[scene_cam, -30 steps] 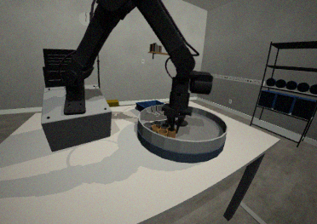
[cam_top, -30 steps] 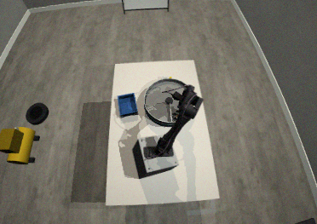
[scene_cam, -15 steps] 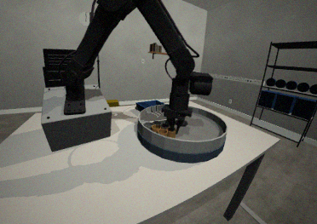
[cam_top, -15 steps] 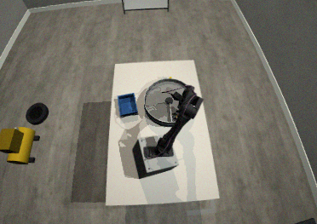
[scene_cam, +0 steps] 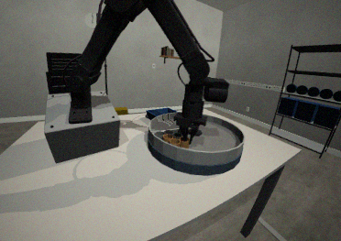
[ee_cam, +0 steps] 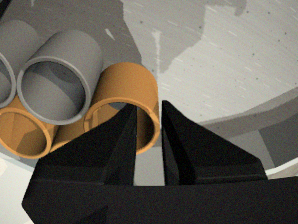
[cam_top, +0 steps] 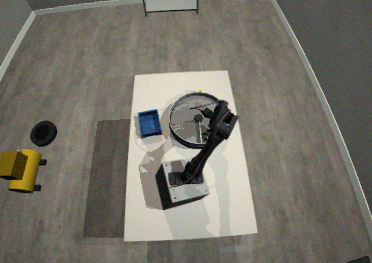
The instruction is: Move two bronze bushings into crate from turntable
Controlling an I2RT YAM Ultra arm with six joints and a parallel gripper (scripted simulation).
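The grey turntable (cam_top: pixel 186 109) (scene_cam: pixel 202 158) has a raised rim. On it a bronze bushing (scene_cam: pixel 184 144) (ee_cam: pixel 125 77) lies on its side, open end toward the wrist camera. A second bronze bushing (ee_cam: pixel 21 126) lies at the left, and a third (ee_cam: pixel 67 138) is mostly hidden between them. Two grey bushings (ee_cam: pixel 75 42) (ee_cam: pixel 17 37) lie behind and on top of these. My gripper (scene_cam: pixel 187 139) (ee_cam: pixel 149 110) is open with a narrow gap. Its left finger is in front of the right bronze bushing's mouth, its right finger just outside that bushing's right wall. The blue crate (cam_top: pixel 151 134) (scene_cam: pixel 156 115) shows nothing inside.
The crate stands on the white table (cam_top: pixel 150 88) (scene_cam: pixel 137 204), left of the turntable in the top view. A round hub (cam_top: pixel 198 118) stands inside the turntable's rim, and thin flat lines mark its floor. The arm's base box (cam_top: pixel 187 195) (scene_cam: pixel 82 140) stands on the same table.
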